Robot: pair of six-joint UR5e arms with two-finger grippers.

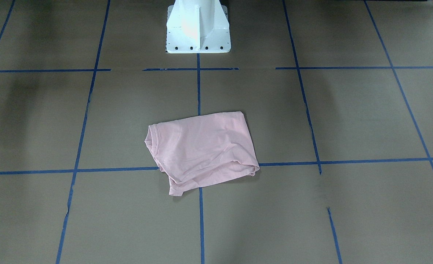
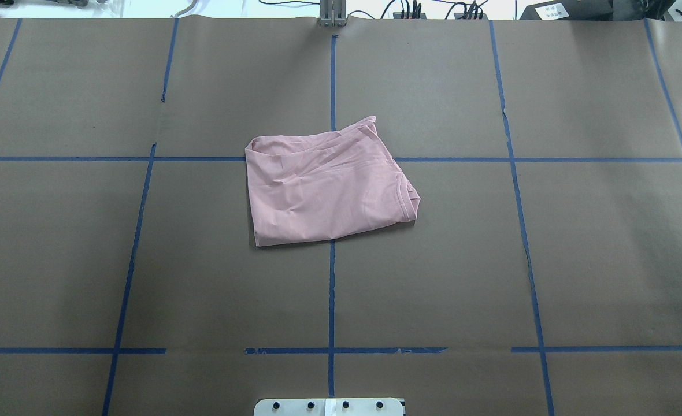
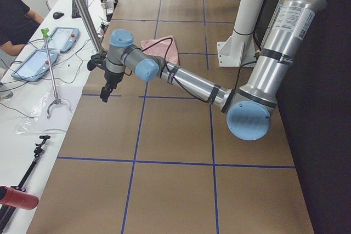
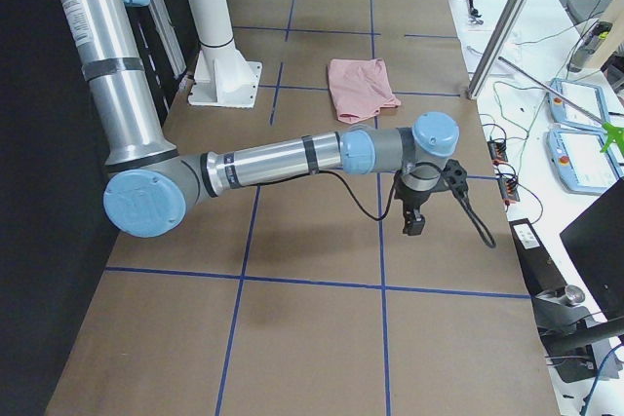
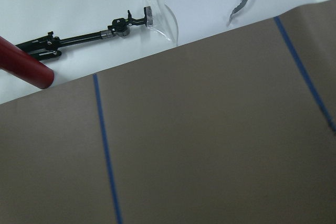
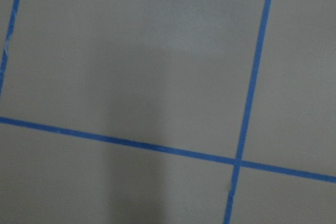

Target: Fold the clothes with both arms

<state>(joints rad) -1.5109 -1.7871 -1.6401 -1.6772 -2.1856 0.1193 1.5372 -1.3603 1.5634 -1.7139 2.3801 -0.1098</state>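
Your pink T-shirt (image 2: 326,185) lies as a compact, slightly rumpled rectangle at the centre of the overhead frame, collar at its right edge; I judge the folding done or nearly so, with perhaps a last smoothing left; the left gripper (image 3: 104,94) and right gripper (image 4: 414,224) hang over the table (image 2: 578,260), well apart from it; the side views do not let you tell whether either is spread or pressed together.

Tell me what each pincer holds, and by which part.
Nothing. The T-shirt lies folded on the table, untouched; the left pincer and right pincer hang well away from it, with nothing in them.
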